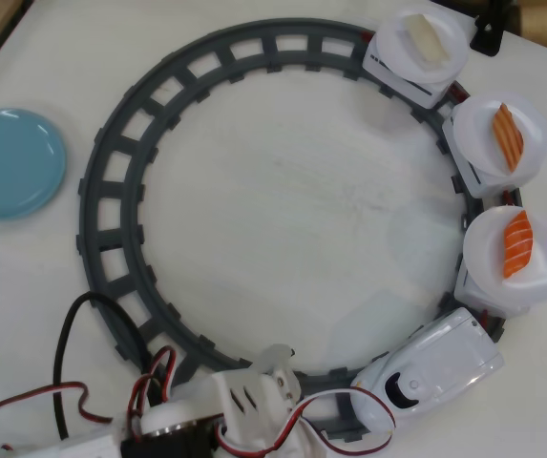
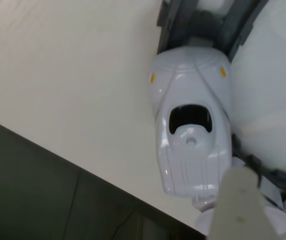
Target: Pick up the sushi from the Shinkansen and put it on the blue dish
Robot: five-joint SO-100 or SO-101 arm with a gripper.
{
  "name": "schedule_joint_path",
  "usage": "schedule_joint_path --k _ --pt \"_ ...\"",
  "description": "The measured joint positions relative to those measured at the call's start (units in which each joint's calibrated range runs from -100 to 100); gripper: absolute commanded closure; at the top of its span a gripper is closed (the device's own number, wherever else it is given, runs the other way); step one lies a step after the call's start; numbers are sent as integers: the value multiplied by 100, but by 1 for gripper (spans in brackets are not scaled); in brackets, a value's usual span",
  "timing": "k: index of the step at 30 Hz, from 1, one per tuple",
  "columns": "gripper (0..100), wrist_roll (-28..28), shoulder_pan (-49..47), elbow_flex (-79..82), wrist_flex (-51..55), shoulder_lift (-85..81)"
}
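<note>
In the overhead view the white Shinkansen (image 1: pixel 435 367) sits on the grey ring track (image 1: pixel 111 162) at the lower right, nose toward my arm. Directly behind it, a car's white plate (image 1: pixel 540 277) carries the red-orange sushi (image 1: pixel 516 243). The blue dish (image 1: pixel 13 162) lies bare at the far left, outside the track. My gripper (image 1: pixel 275 364) hovers over the track's bottom, left of the train's nose, far from the sushi and holding nothing visible. The wrist view shows the locomotive (image 2: pixel 190 125) close up and one pale finger (image 2: pixel 240 210); its jaw gap is hidden.
Two more train plates follow up the right side: one with a paler orange piece (image 1: pixel 507 134), one with a cream-white piece (image 1: pixel 426 40). Red and black cables (image 1: pixel 73 382) trail from my arm at the bottom left. The wrist view shows the table edge (image 2: pixel 83 167) with dark floor beyond.
</note>
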Motion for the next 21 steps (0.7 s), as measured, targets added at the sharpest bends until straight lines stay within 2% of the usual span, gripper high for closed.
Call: schedule_joint_path --k 14,21 --pt "70 10 -8 156 -529 0" --pt "70 305 -8 412 -546 0"
